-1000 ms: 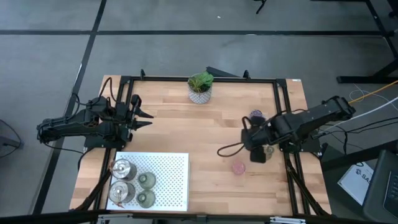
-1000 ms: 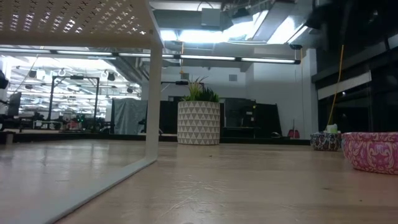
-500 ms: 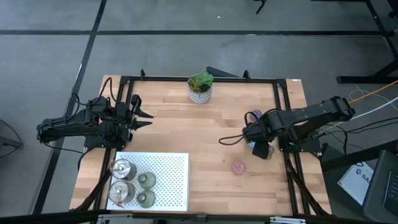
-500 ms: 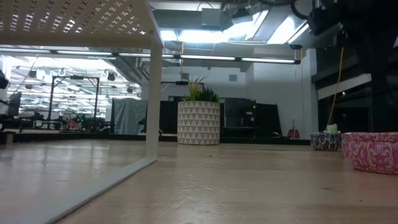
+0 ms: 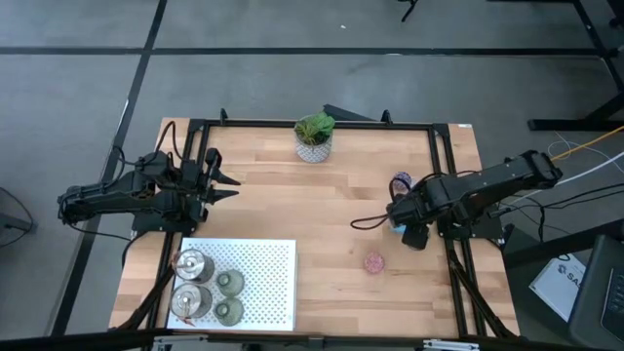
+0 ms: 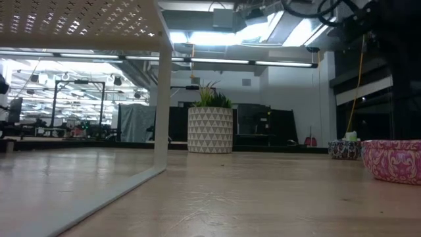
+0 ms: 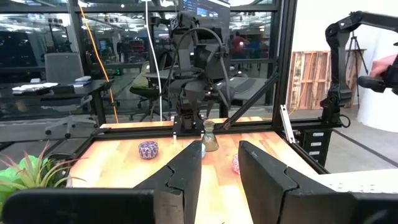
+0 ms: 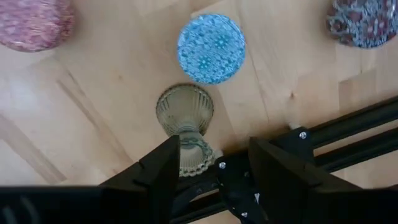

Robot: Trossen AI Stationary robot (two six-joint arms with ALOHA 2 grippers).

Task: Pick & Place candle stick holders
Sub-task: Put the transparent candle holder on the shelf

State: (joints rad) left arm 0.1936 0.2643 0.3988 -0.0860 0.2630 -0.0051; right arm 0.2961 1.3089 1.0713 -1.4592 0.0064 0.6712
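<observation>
Glass olive-grey holder [image 8: 184,118] stood on the tabletop [image 5: 292,210] near its right edge, right beside the blue holder [image 8: 211,48]. Right claw [image 8: 214,163] hung over it, fingers spread, nothing pinched yet. Coming down off-centre could've tipped it or knocked the blue one. Left claw [image 5: 226,185] waited spread at far left.

The high view looks straight down on the whole worktop [image 5: 331,185]. The low view looks level across it. Both show the plant [image 5: 314,136].
</observation>
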